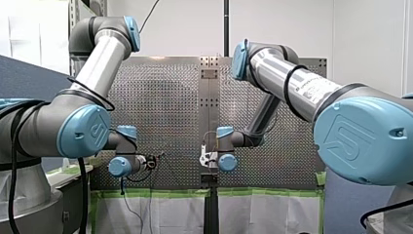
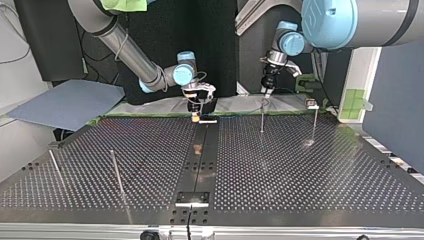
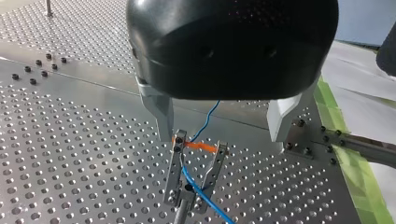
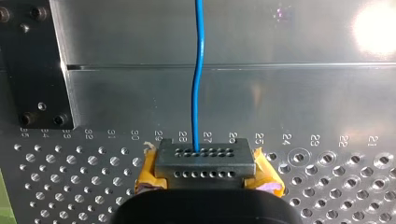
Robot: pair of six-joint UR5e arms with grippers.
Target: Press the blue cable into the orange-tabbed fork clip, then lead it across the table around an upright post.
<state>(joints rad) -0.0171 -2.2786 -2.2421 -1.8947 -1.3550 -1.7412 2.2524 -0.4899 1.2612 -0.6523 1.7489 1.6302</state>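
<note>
Nearest the top-view camera runs the front edge of the desk, perforated metal with a dark plate at mid-frame. At lower left stand a thin post and a second post, well apart. A blue sheet lies off the desk at upper left.

Just left of centre, at the far edge, my right end effector has its yellow pads clamped on a grey connector block. The blue cable runs straight out ahead of it.

Right of centre, my left end effector hangs over a third post. Its wrist view shows the metal fingers spread wide, gripping nothing, with the fork clip just ahead, nearer one finger. The cable crosses the orange tab and lies between the prongs, its length running away from the end effector. I judge the left arm the nearer one for the press. A fourth post stands further right.
</note>
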